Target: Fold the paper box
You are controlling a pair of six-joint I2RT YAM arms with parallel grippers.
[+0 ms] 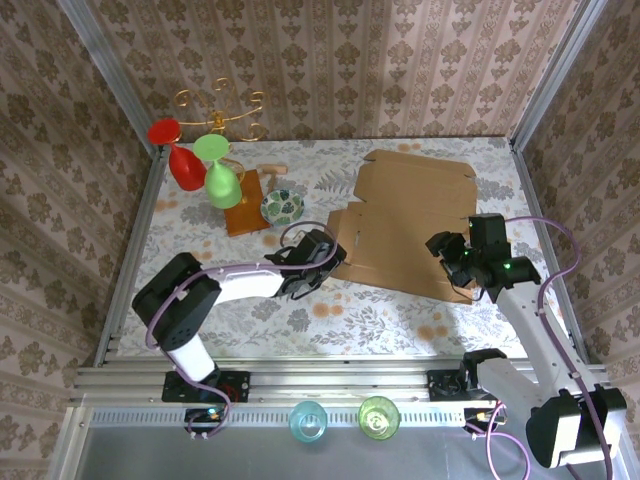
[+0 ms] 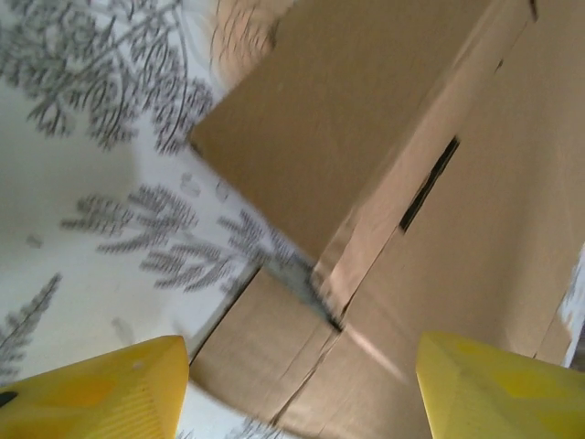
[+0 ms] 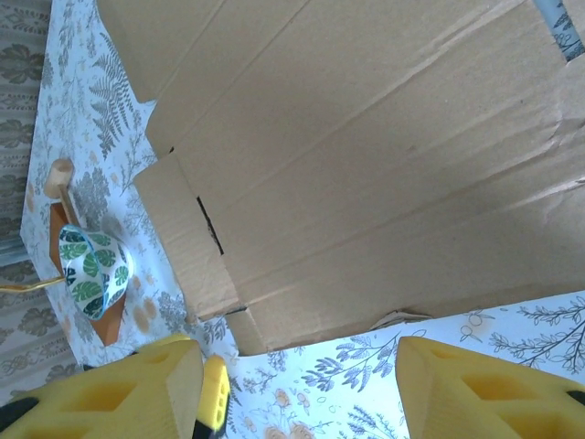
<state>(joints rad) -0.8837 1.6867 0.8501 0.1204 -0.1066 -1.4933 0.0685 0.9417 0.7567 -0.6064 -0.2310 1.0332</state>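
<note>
- Looking down from above, you had the paper box (image 1: 405, 225) lying opened out and mostly flat on the right-centre of the fern-print tablecloth (image 1: 300, 320), with its flaps spread toward the back wall and to the left.
- Your left gripper (image 1: 318, 262) sat at the box's near-left corner, just beside the edge of the cardboard.
- In the left wrist view its yellow fingers (image 2: 101, 393) stood wide apart, and nothing was clamped between them. A brown panel with a narrow slot and a small corner flap lay just ahead of the tips.
- Your right gripper (image 1: 447, 255) hovered over the near-right edge of the box.
- In the right wrist view its fingers (image 3: 475, 393) were also spread apart. The box's near edge lay ahead of them and bare cloth lay between the tips, so no grip on the cardboard was visible.
- Left of the box, and apart from it, a leaf-patterned bowl (image 1: 283, 207) sat beside an orange-brown wooden board (image 1: 245, 210).
- A red glass (image 1: 180, 158) and a green glass (image 1: 222, 178) leaned over that board, with a gold wire stand (image 1: 222, 105) behind them at the back wall.
- Two small cups, one blue (image 1: 308, 421) and one green (image 1: 378, 415), stood below the front rail between the arm bases.
</note>
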